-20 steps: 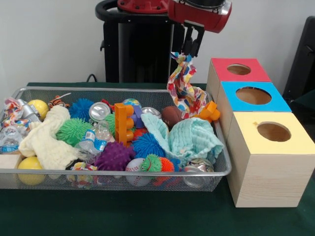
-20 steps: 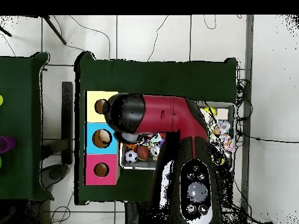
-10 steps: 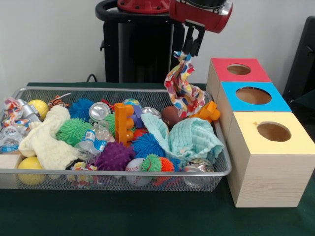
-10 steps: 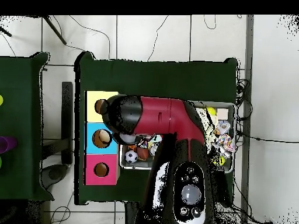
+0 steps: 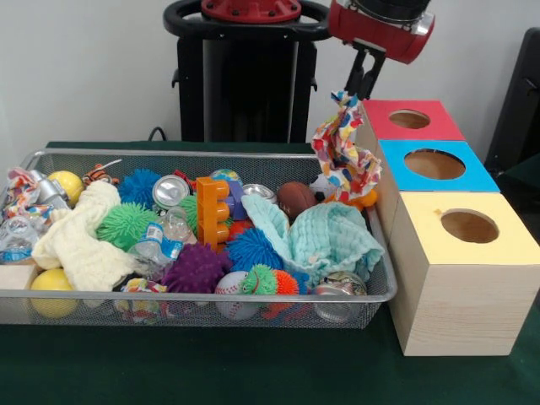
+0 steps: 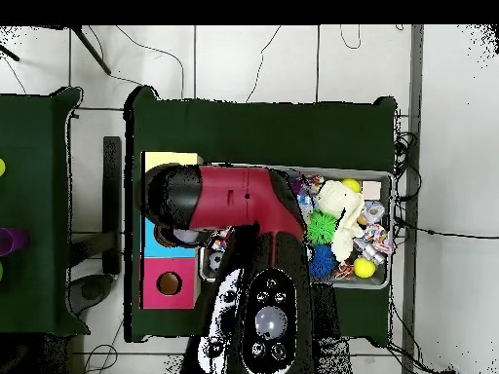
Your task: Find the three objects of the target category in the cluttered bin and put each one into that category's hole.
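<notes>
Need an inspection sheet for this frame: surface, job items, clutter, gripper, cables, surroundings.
Surface: green table cover, bare in front of the bin.
Job's things: multicoloured cloth hanging from the gripper, its lower end at the bin's right end beside the boxes; mint cloth and cream cloth lie in the wire bin; three wooden boxes with red, blue and yellow holed tops.
Clutter: spiky balls, cans, bottles, an orange block, small balls.
Gripper: gripper shut on the cloth's top, near the red box.
Cables: several on the floor, overhead view.
Surroundings: second green table to one side; no person seen.
</notes>
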Controlling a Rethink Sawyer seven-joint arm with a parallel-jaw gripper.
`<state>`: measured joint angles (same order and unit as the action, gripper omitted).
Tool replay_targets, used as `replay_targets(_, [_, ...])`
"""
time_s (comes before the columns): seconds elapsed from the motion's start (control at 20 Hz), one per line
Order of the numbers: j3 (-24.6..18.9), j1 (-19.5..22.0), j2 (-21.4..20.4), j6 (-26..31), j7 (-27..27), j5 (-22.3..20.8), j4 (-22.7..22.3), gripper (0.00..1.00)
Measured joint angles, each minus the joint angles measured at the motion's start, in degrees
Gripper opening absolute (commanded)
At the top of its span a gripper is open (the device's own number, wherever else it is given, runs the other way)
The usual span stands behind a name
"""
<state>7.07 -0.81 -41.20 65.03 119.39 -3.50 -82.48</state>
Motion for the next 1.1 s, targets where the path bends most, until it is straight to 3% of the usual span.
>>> replay_targets(0.4, [1.36, -3.62, 1.54, 0.00, 4.01, 1.64, 2.19, 0.00])
replay_targets(1.1, [2.94, -3.96, 3.03, 0.01, 5.10, 3.53, 4.13, 0.00])
